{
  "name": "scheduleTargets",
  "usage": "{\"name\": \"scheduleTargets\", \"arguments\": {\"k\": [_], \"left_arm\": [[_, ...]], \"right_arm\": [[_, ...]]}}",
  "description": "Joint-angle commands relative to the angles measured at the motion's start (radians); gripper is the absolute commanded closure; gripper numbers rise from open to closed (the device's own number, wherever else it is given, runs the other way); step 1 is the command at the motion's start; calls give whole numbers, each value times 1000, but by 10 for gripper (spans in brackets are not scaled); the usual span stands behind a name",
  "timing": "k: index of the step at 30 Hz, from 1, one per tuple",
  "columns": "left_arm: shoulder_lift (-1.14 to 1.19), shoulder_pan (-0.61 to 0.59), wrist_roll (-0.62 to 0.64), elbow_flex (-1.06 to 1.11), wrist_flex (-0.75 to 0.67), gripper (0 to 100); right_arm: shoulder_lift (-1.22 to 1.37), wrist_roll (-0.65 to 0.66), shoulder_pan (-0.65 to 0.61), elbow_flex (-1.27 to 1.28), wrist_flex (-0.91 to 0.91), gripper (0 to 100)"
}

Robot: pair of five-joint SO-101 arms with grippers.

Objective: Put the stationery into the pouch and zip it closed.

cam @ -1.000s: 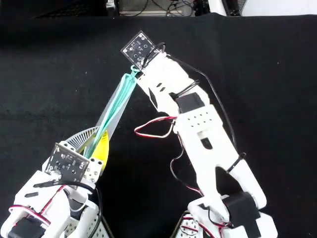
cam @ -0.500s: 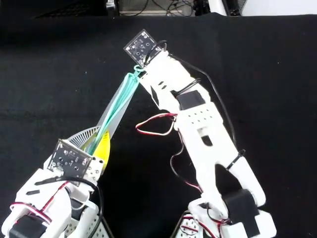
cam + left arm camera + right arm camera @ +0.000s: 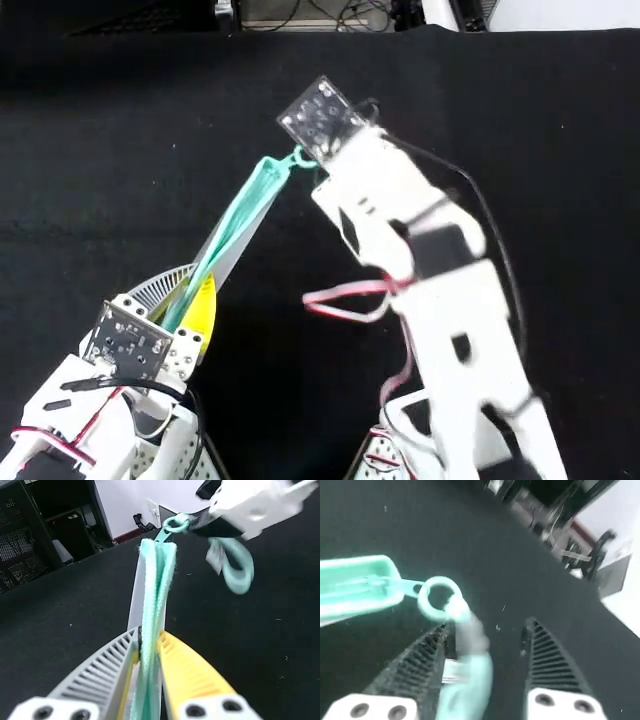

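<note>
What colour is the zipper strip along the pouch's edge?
Mint green; the zipper strip shows best in the left wrist view.

The left arm (image 3: 70, 420) and right arm (image 3: 450, 300) are white plastic with black servos (image 3: 443, 245), red-and-white cables (image 3: 340, 303) and square black camera boards (image 3: 322, 118); the left gripper (image 3: 147, 634) has one grey and one yellow ribbed finger, the right gripper (image 3: 486, 625) black ones.

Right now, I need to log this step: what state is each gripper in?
Left gripper: shut on the pouch.
Right gripper: open, holding nothing; the zipper pull ring sits by one finger.
</note>
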Motion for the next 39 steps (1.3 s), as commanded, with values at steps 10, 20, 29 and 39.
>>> {"name": "scheduleTargets", "arguments": {"k": [10, 20, 29, 39], "left_arm": [[351, -177, -11, -275, 11, 970], [881, -397, -57, -819, 84, 968], [1413, -414, -166, -1360, 81, 970], [1913, -381, -166, -1649, 80, 968]], "right_arm": [[-507, -201, 71, 114, 249, 981], [-582, -206, 262, 710, -6, 987], [-682, -292, 262, 1047, -258, 987], [-831, -298, 262, 1181, -276, 986]]}}
